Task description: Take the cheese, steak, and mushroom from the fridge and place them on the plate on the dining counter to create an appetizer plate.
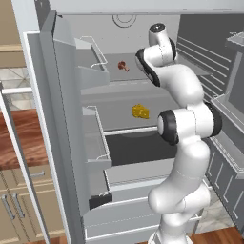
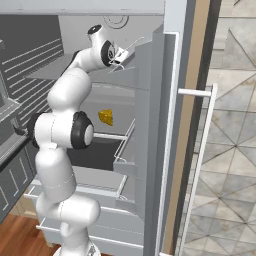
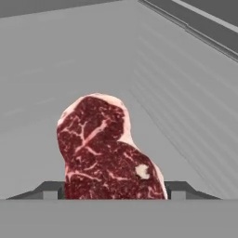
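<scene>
Hand view: the gripper (image 3: 111, 190) stood with its two dark fingertips (image 3: 51, 189) apart, one on either side of the steak (image 3: 107, 148); whether they touched the meat could not be told. The steak, dark red with pale marbling and a fat rim, lay flat on a grey shelf (image 3: 42, 83) of the fridge (image 1: 57, 143), near that shelf's side wall. Base views: the arm reached into the open fridge at the upper shelf. The mushroom (image 1: 123, 66) sat on the upper shelf toward its rear. The cheese (image 1: 140, 111) rested on the shelf below, near its middle.
</scene>
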